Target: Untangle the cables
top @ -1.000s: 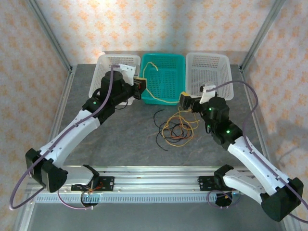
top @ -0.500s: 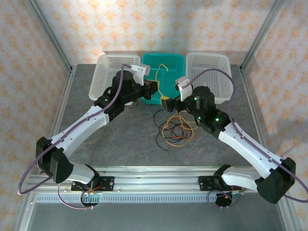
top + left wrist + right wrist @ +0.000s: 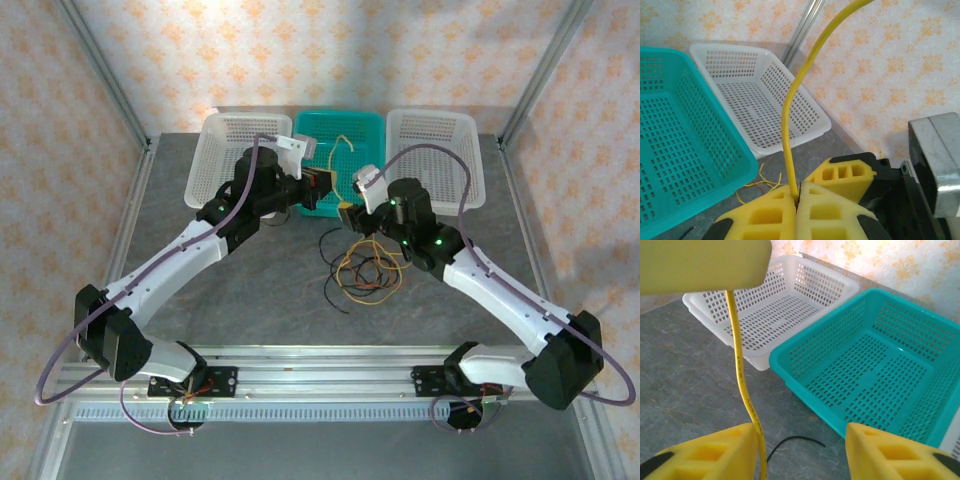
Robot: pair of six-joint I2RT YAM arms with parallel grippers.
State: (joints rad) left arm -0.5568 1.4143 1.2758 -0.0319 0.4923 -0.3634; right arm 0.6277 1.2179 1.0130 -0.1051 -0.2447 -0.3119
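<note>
My left gripper (image 3: 328, 187) hangs over the near edge of the teal basket (image 3: 372, 122), shut on the yellow cable (image 3: 790, 115), which rises from between its pads (image 3: 765, 215) and curves upward. Just right of it, my right gripper (image 3: 347, 217) is open; the yellow cable (image 3: 742, 385) runs down along the inner face of its left finger (image 3: 705, 452), the other finger well apart from it. On the table below lies the tangle (image 3: 368, 268) of yellow, orange-brown and black cable. A black strand (image 3: 795, 442) shows on the table between my right fingers.
White baskets stand left (image 3: 215, 140) and right (image 3: 470, 130) of the teal one at the back of the grey table. A metal rail (image 3: 320, 365) runs along the near edge by the arm bases.
My right arm has swung left and forward up to the left gripper, its jaws narrowing around the yellow cable. The left gripper has shifted right, still holding that cable.
</note>
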